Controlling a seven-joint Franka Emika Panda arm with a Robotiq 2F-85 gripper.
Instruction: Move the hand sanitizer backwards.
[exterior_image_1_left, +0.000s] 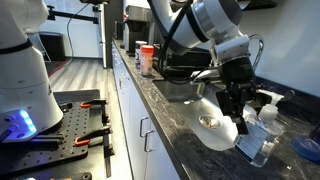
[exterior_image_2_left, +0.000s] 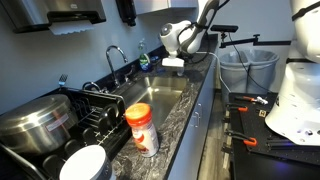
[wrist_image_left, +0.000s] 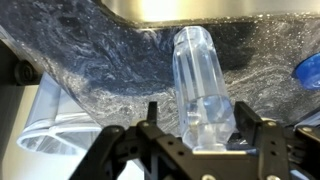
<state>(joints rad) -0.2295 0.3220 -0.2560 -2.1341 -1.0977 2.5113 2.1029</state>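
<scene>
Clear plastic pump bottle of hand sanitizer (wrist_image_left: 203, 80) being bracketed by the black gripper (wrist_image_left: 198, 110).
The bottle is being straddled where it is standing on the dark speckled table (wrist_image_left: 100, 60), the jaws being held spread either side of it (a gap is showing on one side). The approach, closing, shift and release are judged done. Only backing the open gripper away is left.

No text, brand or number is readable anywhere; the orange-lidded container's (exterior_image_2_left: 143, 128) label is too blurred.
</scene>
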